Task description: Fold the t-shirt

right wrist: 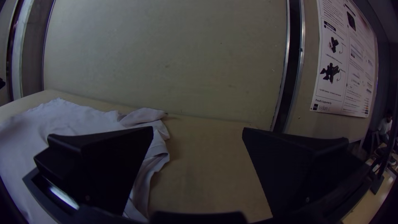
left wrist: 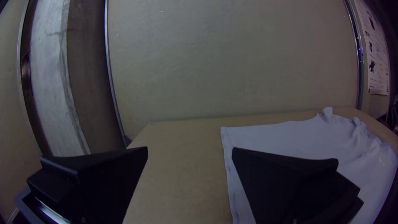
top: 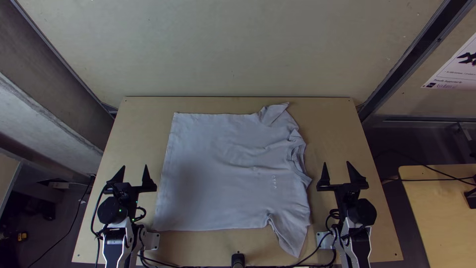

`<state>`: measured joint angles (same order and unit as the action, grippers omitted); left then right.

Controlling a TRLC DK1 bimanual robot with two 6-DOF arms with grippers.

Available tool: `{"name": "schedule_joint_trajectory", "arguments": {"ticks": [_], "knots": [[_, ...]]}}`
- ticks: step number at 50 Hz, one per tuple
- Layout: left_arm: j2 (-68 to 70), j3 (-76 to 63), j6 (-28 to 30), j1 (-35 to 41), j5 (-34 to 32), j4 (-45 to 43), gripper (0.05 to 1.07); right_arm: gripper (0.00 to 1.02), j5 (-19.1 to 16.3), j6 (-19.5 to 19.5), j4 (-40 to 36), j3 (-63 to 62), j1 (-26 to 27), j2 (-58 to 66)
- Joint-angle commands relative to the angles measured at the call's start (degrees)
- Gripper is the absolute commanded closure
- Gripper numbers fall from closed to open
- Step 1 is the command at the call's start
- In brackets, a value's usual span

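We see a pale t-shirt point(top: 218, 171) lying spread out, unfolded, across the middle of a light wooden table point(top: 136, 124). Its straight hem point(top: 167, 159) runs along the side towards the left arm, and its collar point(top: 296, 160) faces the side of the right arm. The body lies mostly flat, with soft wrinkles gathering towards the collar and small pale marks point(top: 274, 181) on the chest. The far sleeve point(top: 273, 114) is rumpled, with a fold standing up a little at the table's far edge. The near sleeve point(top: 291, 239) slants out towards the table's near edge, creased where it meets the body.

On the hem side, near the shirt but apart from it, we find the left gripper point(top: 134, 167), its two black jaws wide apart with nothing between them. On the collar side, also apart from the cloth, the right gripper point(top: 336, 163) stands the same way, open and holding nothing. Both point towards the far side of the table.

Further out, a plain pale wall panel point(top: 233, 49) rises behind the table, a printed poster point(top: 458, 67) hangs to the right, and below that we see part of another wooden table point(top: 444, 203).
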<state>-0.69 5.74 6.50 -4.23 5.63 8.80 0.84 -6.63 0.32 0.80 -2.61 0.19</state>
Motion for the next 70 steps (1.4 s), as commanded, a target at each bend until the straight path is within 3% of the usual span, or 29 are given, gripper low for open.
{"name": "schedule_joint_trajectory", "arguments": {"ticks": [1,15,24,39,52,70], "knots": [[0.69,-2.57,2.02,0.10,0.35,0.08,0.10,0.04,0.39,1.18,-1.46,-0.27,0.06,-0.36],[0.07,-0.11,3.78,-2.19,0.44,-0.18,0.10,0.04,1.36,1.54,-2.07,4.92,0.85,0.08],[-8.19,6.92,3.52,-1.13,0.17,-0.36,0.10,0.04,1.53,1.54,-2.07,12.21,0.77,6.41],[-28.05,25.46,2.90,0.19,-0.88,-4.23,0.10,0.04,1.53,0.57,0.83,29.35,0.59,25.83],[-48.18,45.85,1.94,1.42,-1.15,-0.98,0.10,0.04,1.88,0.74,0.39,45.96,0.85,45.69],[-71.29,65.54,-2.20,3.17,-1.32,7.46,0.10,0.04,1.88,5.49,-0.49,60.20,0.33,64.85]]}}
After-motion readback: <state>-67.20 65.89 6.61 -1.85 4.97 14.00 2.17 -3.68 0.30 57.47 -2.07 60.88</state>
